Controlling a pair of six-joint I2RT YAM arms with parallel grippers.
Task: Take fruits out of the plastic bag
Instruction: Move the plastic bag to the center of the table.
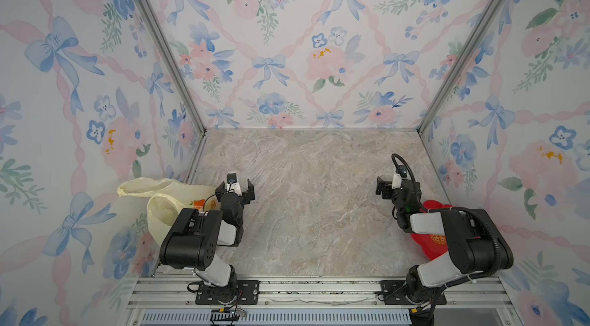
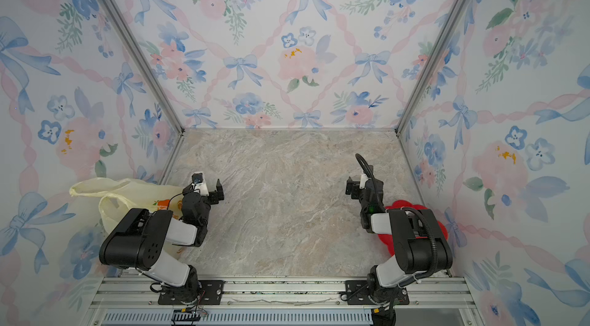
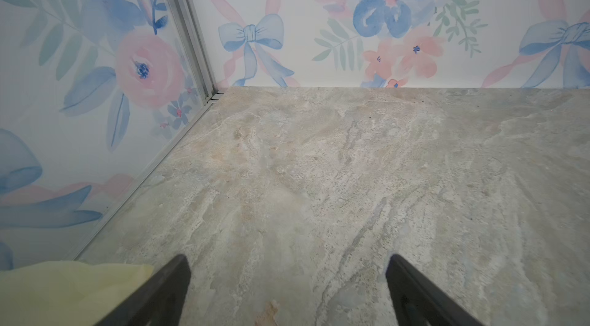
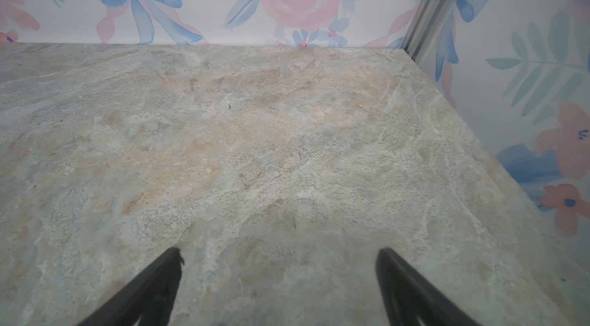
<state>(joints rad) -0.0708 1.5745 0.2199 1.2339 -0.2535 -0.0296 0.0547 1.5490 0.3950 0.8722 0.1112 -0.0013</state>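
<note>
One thin, pale yellow plastic bag (image 1: 162, 209) slumps against the left side wall at the near-left part of the table (image 1: 319, 200). Its loop handles (image 2: 111, 192) are flopped toward the wall, and a printed orange fruit picture (image 1: 199, 203) shows on its crinkled side. Both top views show it partly behind the left arm. The film is too cloudy to tell what lies inside, so no toy fruit can be made out. The left gripper (image 1: 236, 185) hovers just beside the bag on the side toward the table's middle, with its jaws spread wide and nothing between them. In the left wrist view a corner of the bag (image 3: 64, 292) lies next to one black finger (image 3: 166, 286); whether they touch cannot be told. The gripper (image 3: 287, 259) frames only bare marbled surface. Well apart, across the table, the right gripper (image 1: 396, 185) is likewise spread wide and holds nothing, with only stone-patterned tabletop between its tips in the right wrist view (image 4: 280, 251). A red flower-shaped plate (image 1: 421, 241) lies under the right arm near the right wall, mostly covered by the arm.
</note>
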